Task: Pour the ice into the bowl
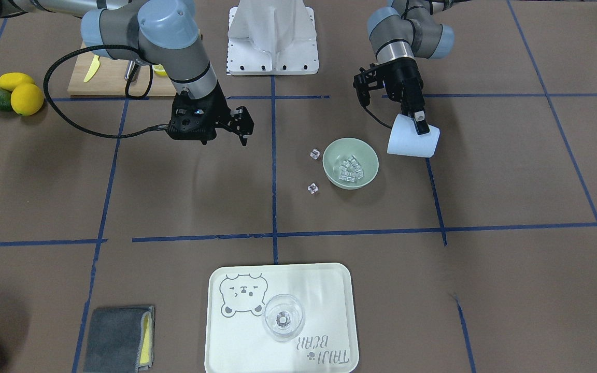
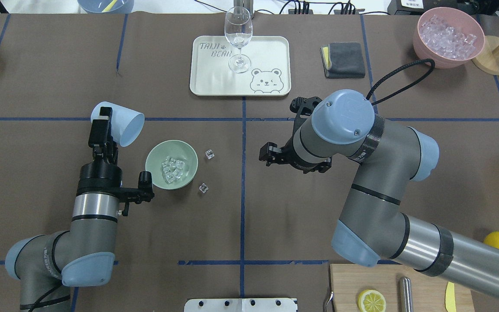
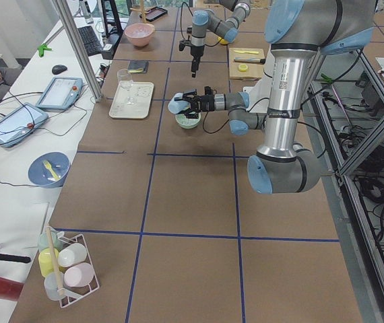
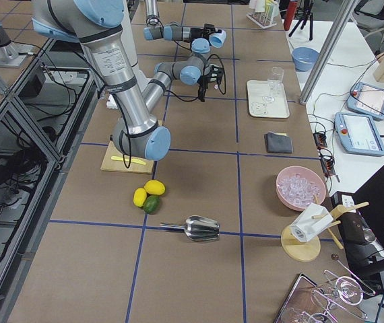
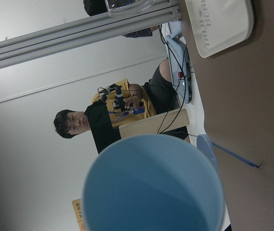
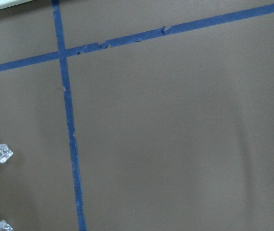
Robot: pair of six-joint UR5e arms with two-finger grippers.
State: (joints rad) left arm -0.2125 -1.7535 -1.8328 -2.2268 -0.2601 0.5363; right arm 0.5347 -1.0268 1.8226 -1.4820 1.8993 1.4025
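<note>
Left hand (image 2: pixel 103 119) clamping tipped cup (image 2: pixel 124 125), ice (image 2: pixel 172 168) in bowl (image 2: pixel 152 155)

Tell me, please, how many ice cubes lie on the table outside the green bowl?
2. One cube lies beside the bowl, toward the tray; the other cube lies nearer the robot. Neither touches the bowl.

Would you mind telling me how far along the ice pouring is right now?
Done: most of the ice sits in the bowl, and the cup looks empty in the left wrist view. In hand: the left claw holds the cup tipped on its side beside the bowl. Left: two stray cubes lie on the table, and the cup is not yet set down.
</note>
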